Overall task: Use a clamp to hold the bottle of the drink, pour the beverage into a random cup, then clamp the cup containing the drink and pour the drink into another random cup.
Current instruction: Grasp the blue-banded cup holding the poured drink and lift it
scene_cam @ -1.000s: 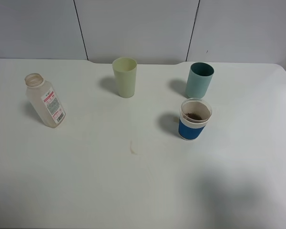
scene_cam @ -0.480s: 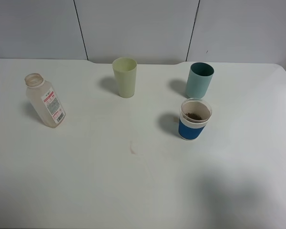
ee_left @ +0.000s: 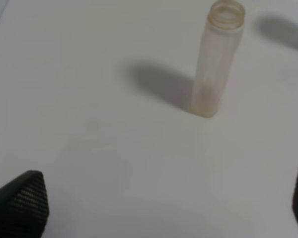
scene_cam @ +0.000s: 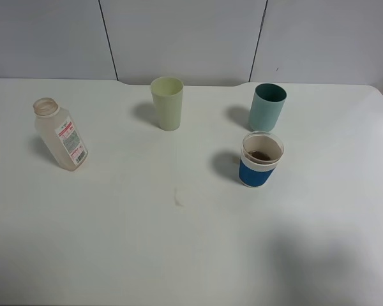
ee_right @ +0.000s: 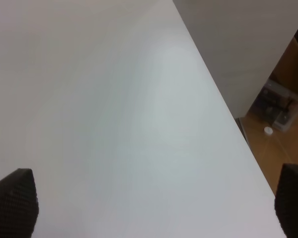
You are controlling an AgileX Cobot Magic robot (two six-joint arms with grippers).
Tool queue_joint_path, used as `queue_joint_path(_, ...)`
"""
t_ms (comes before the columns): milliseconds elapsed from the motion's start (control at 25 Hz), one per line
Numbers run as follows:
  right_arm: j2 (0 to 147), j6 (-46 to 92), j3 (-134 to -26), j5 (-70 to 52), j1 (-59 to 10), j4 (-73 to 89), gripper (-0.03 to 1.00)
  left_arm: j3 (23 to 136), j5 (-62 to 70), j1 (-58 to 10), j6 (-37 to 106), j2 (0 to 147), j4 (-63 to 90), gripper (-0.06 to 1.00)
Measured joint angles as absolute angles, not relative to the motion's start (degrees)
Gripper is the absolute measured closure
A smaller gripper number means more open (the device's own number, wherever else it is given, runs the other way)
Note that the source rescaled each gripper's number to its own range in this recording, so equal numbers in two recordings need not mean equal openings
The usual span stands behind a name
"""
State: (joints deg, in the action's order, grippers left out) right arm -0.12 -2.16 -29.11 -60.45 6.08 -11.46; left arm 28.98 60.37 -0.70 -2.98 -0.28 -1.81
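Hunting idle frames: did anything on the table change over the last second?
Nothing visibly changed. The bottle, green cup, teal cup and blue-banded cup stand where they were, and the drink is still in the blue-banded cup.
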Motion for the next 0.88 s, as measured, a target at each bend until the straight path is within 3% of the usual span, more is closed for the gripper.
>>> queue_joint_path(880,-0.12,-1.20,-29.11,-60.45,6.08,-11.00,0.12,28.98,60.37,-0.70,-2.98,-0.28,-1.77,-0.05)
